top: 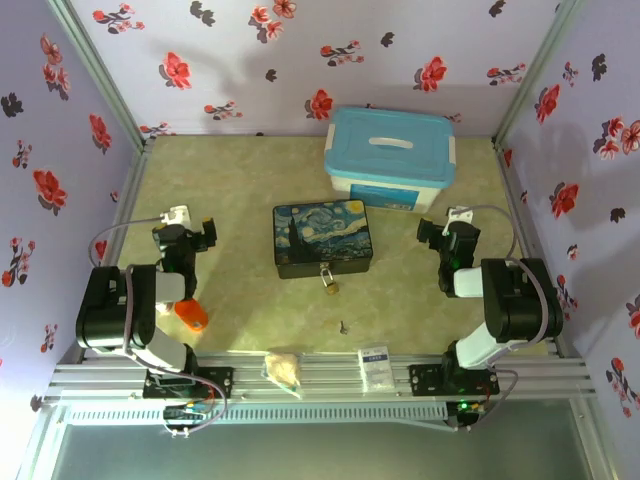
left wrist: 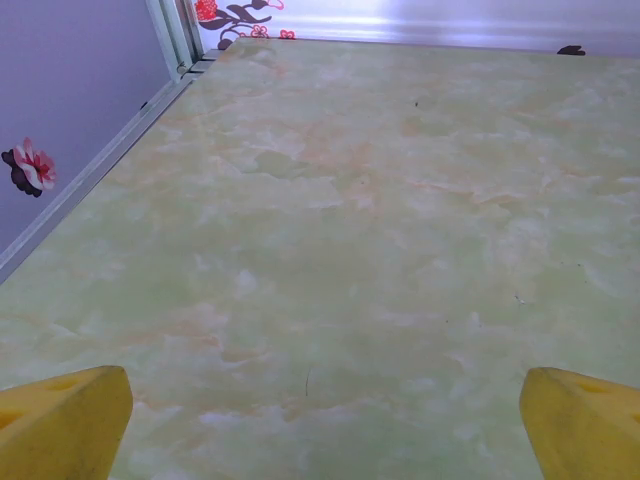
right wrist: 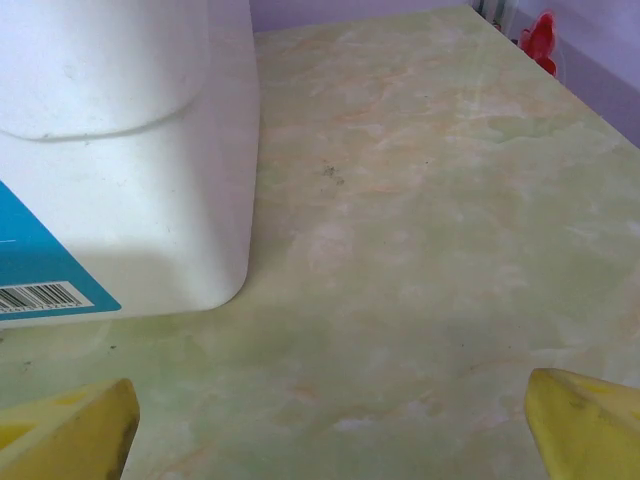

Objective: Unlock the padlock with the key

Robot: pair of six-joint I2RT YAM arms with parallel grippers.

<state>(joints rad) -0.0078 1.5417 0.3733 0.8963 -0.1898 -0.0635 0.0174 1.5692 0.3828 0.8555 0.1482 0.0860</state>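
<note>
The tiny brass padlock (top: pixel 329 284) hangs by its silver shackle off the front edge of the dark starry-night tin (top: pixel 322 238) at mid table. The small dark key (top: pixel 343 326) lies flat on the mat a little nearer than the padlock. My left gripper (top: pixel 185 237) rests at the left, well away from both. Its yellow fingertips (left wrist: pixel 62 420) stand wide apart over bare mat, so it is open and holds nothing. My right gripper (top: pixel 445 235) sits at the right, open too, its yellow fingertips (right wrist: pixel 585 420) spread with nothing between them.
A white box with a blue lid (top: pixel 391 157) stands behind the tin; its white wall (right wrist: pixel 130 150) is close on the right gripper's left. An orange plastic piece (top: pixel 191 315) lies by the left arm. A beige lump (top: pixel 284 368) and a small white packet (top: pixel 374 363) rest on the front rail.
</note>
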